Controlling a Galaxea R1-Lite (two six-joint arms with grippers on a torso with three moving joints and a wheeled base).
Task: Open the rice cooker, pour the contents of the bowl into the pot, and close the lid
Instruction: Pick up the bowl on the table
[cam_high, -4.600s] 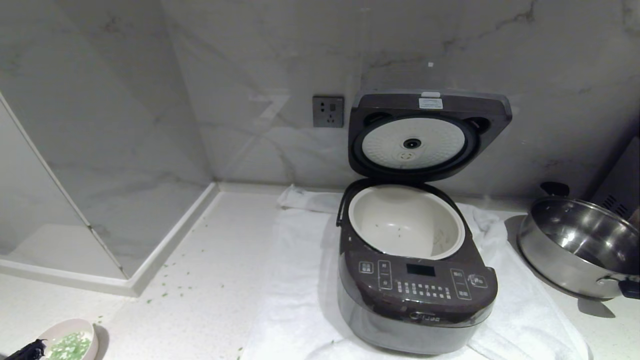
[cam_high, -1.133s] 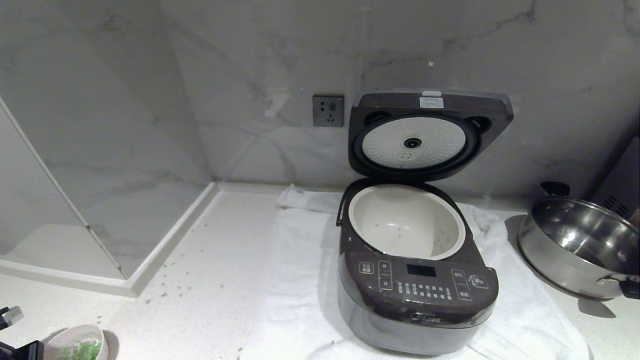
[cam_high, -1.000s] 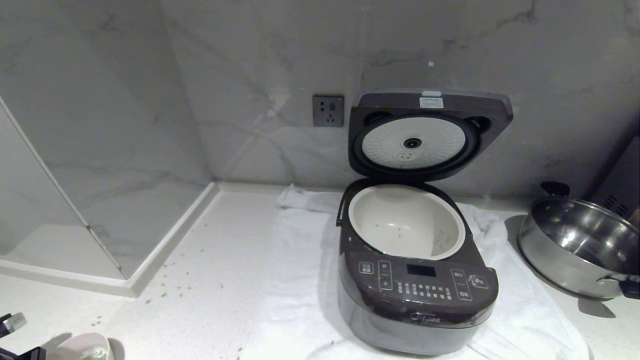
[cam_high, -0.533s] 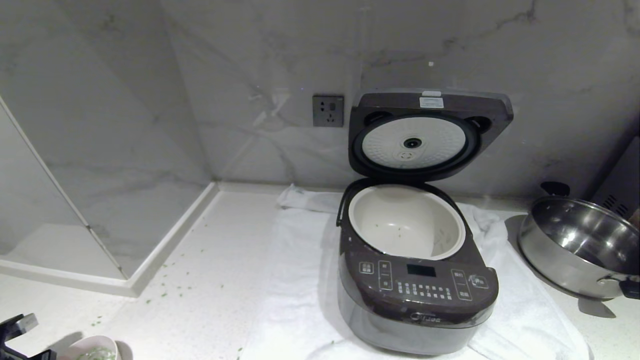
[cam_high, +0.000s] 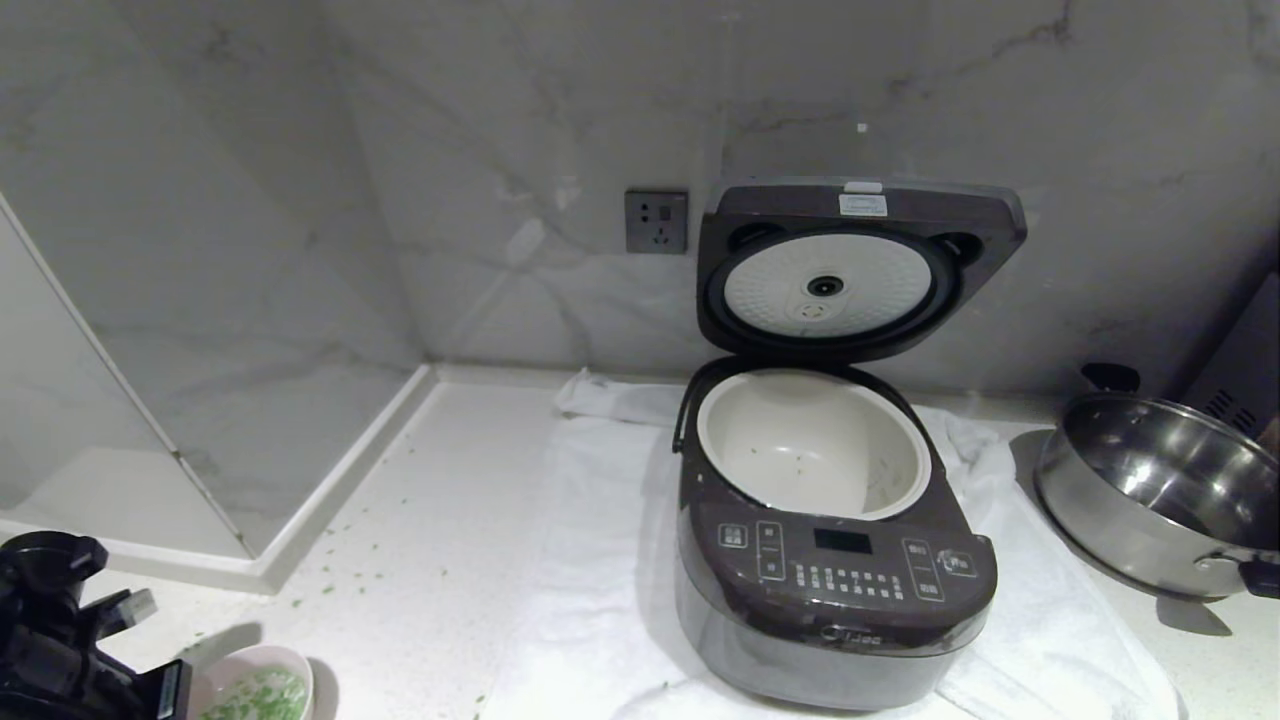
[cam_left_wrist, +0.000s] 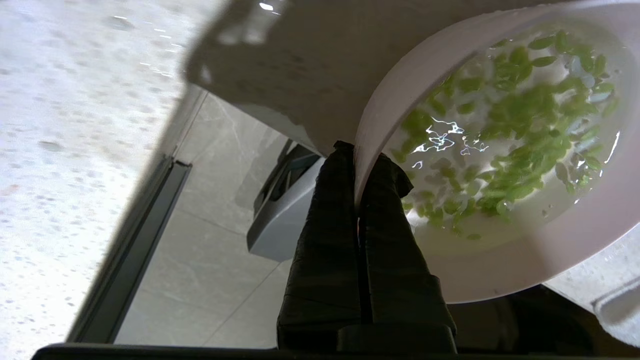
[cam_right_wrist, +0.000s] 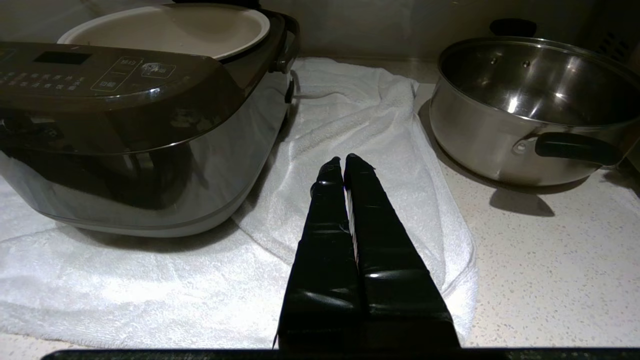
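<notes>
Bowl (cam_high: 258, 685): small, round, pale pink outside, white inside; at the head view's lower left corner over the white counter (cam_high: 420, 580), well left of the cooker.
Contents (cam_left_wrist: 505, 130): green bits mixed with white ones, wet and glinting.
Left gripper (cam_left_wrist: 358, 165): fingers pinched together on the bowl's rim, one inside, one outside.
Rice cooker (cam_high: 835, 590): dark grey-brown, standing on a white towel (cam_high: 590, 560).
Lid (cam_high: 860, 265): raised upright, white inner plate facing forward.
Pot (cam_high: 812, 440): white, with a few green specks.
Right gripper (cam_right_wrist: 344, 161): fingers together, holding nothing, over the towel between cooker and steel pan (cam_right_wrist: 525, 100).
</notes>
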